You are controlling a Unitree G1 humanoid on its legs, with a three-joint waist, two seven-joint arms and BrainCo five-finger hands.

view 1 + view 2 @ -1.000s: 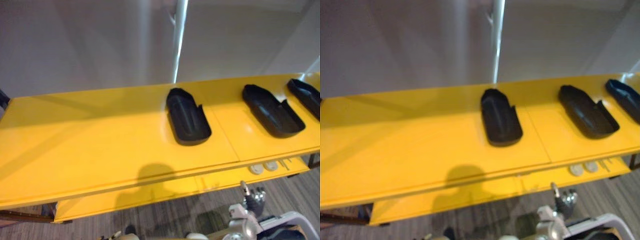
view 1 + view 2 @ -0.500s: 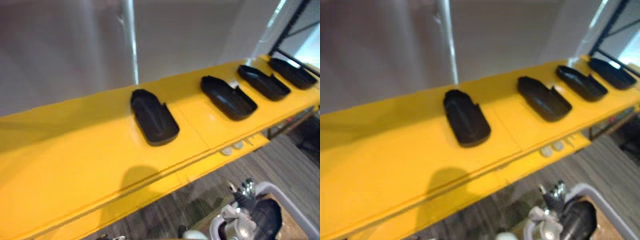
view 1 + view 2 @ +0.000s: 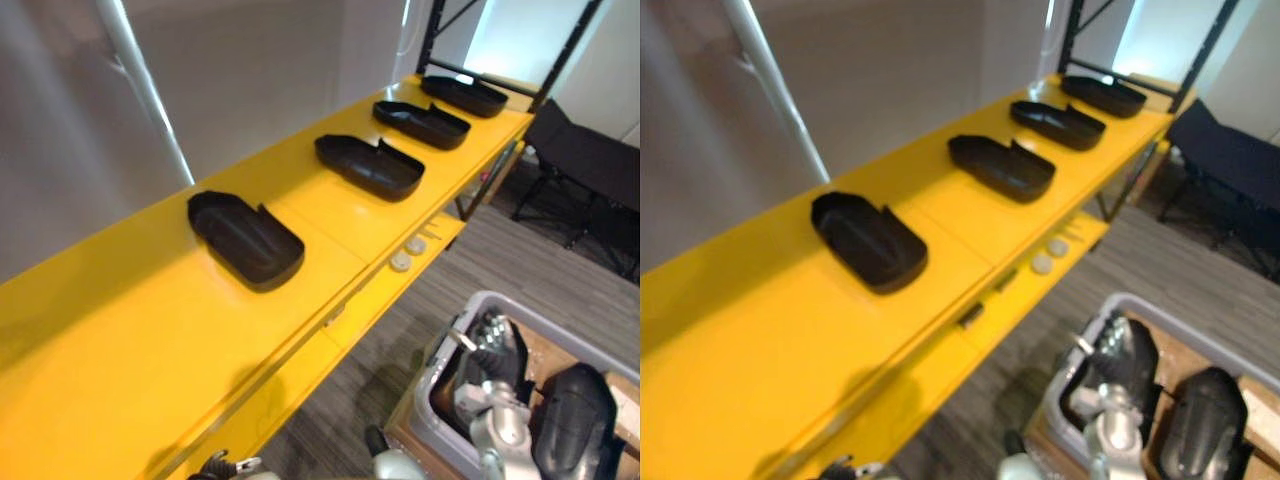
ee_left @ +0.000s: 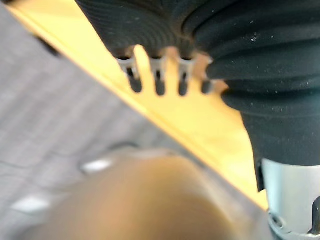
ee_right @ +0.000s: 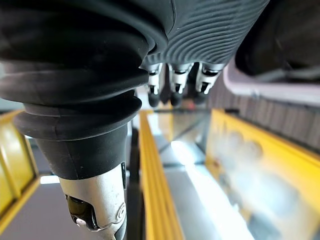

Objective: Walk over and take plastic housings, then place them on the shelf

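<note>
At about 5 o'clock in my eye views, low beside the yellow shelf [image 3: 120,350], sits the grey bin [image 3: 432,405] with a black plastic housing [image 3: 575,425] lying in it. I judge the step in hand to be fetching that one. My right hand [image 3: 485,365] shows against the bin's near side. To do this well I would square up to the bin first, then bring the hand down over the housing's long wall, thumb on one side and fingers on the other, so it lifts level. The bare yellow stretch toward 8 o'clock, beside the nearest shelved housing [image 3: 245,238], looks the natural place for it. The eye views give me the layout: four housings in a row running up toward 1 o'clock. They do not settle the fingers. The right wrist view does: the fingers [image 5: 172,82] hang loose and spread, holding nothing, with the bin's pale rim just past them. The left wrist view shows the left hand [image 4: 157,75] with straight, empty fingers over the shelf's edge.
</note>
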